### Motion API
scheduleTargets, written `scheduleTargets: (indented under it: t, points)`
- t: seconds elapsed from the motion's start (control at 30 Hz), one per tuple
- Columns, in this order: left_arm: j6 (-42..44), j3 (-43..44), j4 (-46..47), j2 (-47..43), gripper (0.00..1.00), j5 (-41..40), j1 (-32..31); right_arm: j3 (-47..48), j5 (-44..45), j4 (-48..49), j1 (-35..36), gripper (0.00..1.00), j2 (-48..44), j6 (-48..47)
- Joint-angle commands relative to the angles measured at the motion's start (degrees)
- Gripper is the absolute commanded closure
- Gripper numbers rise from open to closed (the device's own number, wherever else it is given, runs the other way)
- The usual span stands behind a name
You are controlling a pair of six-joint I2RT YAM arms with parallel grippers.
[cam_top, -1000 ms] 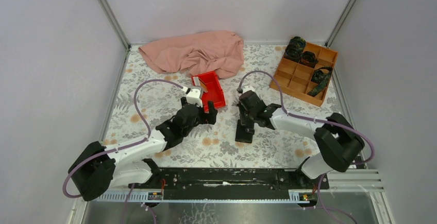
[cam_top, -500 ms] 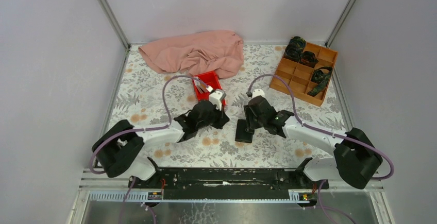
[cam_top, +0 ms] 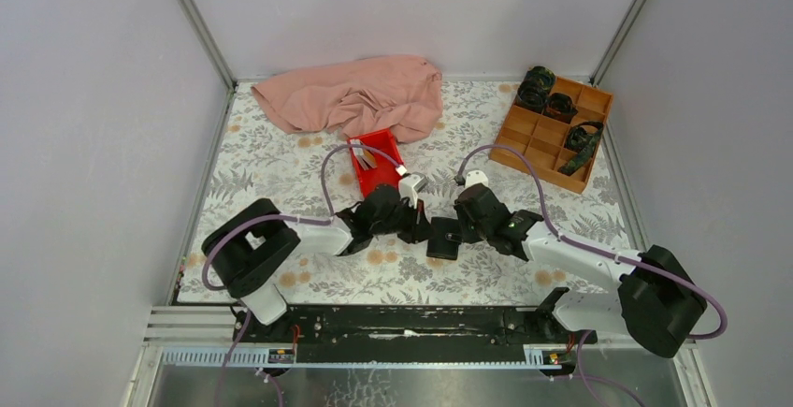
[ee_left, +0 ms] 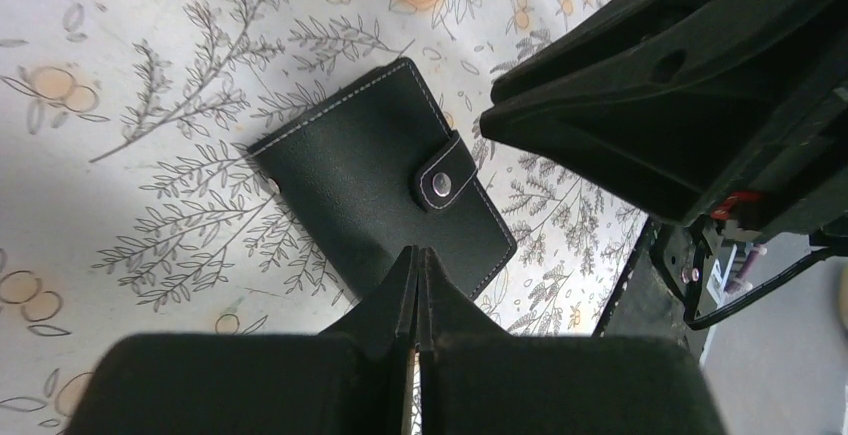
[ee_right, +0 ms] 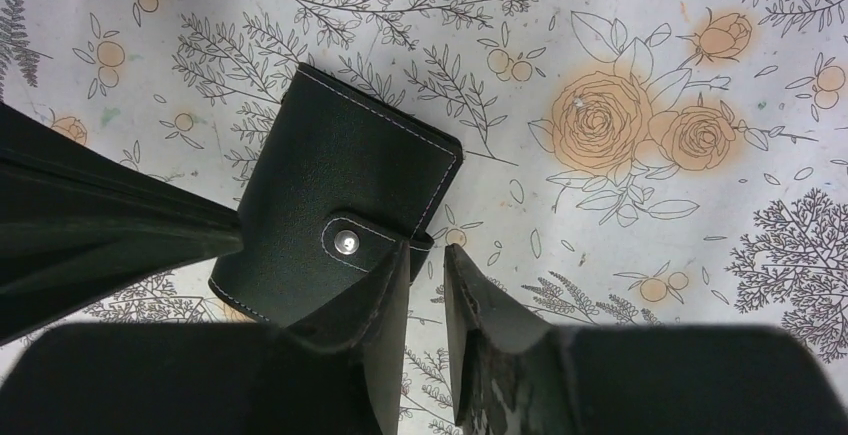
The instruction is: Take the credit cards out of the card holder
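The card holder lies closed on the flowered table, black with white stitching and a snapped strap. No credit cards show at it; whatever it holds is hidden. My left gripper is shut and empty, its tips just at the holder's near edge. In the top view the left gripper sits on the holder's left. My right gripper is on the holder's right side, narrowly open, with the strap's folded end between its fingertips. One finger overlaps the card holder.
A red tray behind the left arm holds a flat card-like piece. A pink cloth lies at the back. A wooden compartment box with dark rolled items stands back right. Grey walls close both sides.
The left arm swung right from the red tray to the holder's left side and its jaws shut. The right gripper shifted to the holder's right side and its jaws parted.
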Motion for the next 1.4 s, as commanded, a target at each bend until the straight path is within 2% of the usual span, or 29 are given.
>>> scheduleTargets:
  t: [0.0, 0.37, 0.67, 0.9, 1.2, 1.37]
  points:
    - [-1.13, 1.67, 4.67, 2.65, 1.00, 3.94, -0.53, 0.52, -0.62, 1.42, -0.04, 0.73, -1.19, -0.60]
    - [1.23, 5.28, -1.80, 8.26, 1.00, 1.49, -0.62, 0.87, -3.43, 4.05, 2.41, 0.66, -0.37, -2.61]
    - [1.14, 5.71, -4.15, 8.65, 1.00, -0.76, -0.62, 0.52, -3.83, 5.45, 4.36, 0.59, 2.42, -1.29]
    - [0.85, 6.28, -4.72, 9.50, 1.00, -0.55, -0.62, -0.47, -2.74, 6.69, 4.65, 0.46, 5.29, -1.00]
    - [0.98, 6.54, -5.63, 9.47, 1.00, -0.13, -0.63, -0.59, 1.23, 7.22, 4.66, 0.47, 10.24, 0.25]
    - [1.54, 6.36, -6.31, 8.63, 1.00, -0.91, -0.62, 0.15, 5.44, 5.90, 4.66, 0.53, 12.47, 1.55]
